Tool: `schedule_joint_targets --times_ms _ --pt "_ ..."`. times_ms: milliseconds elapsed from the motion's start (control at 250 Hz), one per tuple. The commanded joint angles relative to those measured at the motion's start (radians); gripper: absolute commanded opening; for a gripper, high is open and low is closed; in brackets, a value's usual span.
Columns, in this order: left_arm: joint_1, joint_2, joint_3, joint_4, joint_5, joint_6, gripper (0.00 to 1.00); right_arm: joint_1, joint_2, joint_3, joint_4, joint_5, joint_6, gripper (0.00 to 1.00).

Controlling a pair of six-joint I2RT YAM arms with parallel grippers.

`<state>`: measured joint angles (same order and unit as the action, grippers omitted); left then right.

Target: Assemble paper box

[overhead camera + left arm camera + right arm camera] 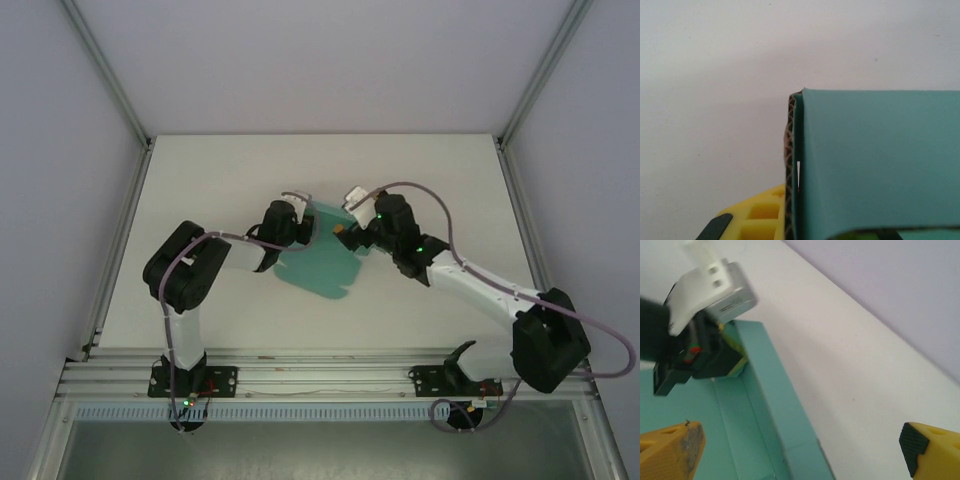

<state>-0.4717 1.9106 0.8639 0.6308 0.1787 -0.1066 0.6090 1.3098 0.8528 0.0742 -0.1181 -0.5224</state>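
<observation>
The paper box (322, 262) is a teal card sheet lying mid-table with one long flap folded up at its far edge. My left gripper (304, 228) is shut on that raised flap. In the left wrist view the flap's corrugated edge (790, 160) stands against the yellow finger (757, 215), and the teal face (875, 160) fills the right side. My right gripper (350, 236) hovers at the box's right end. Its jaws (800, 452) are open wide, one yellow fingertip (670, 455) over the box floor and the other (932, 450) over bare table, with the folded wall (775, 400) between them.
The white table (200, 180) has aluminium frame rails along both sides (120, 230) and at the near edge. The left arm's wrist and camera block (705, 315) sit close to the right gripper, at the upper left of the right wrist view.
</observation>
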Motion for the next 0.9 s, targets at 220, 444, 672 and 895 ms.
schedule_joint_targets --times_ms 220,444,672,895 --pt "-0.031 -0.017 -0.029 0.091 0.087 0.064 0.00 -0.173 0.204 0.338 -0.284 -0.212 0.359 1.00" --pt "-0.061 0.005 0.008 0.036 0.054 0.098 0.00 -0.171 0.374 0.445 -0.297 -0.290 0.363 0.96" --pt "-0.065 0.046 0.004 0.053 0.023 0.059 0.00 -0.160 0.465 0.442 -0.289 -0.312 0.401 0.94" --pt "-0.065 0.064 0.010 0.037 -0.003 0.043 0.00 -0.121 0.518 0.406 -0.291 -0.292 0.407 0.93"
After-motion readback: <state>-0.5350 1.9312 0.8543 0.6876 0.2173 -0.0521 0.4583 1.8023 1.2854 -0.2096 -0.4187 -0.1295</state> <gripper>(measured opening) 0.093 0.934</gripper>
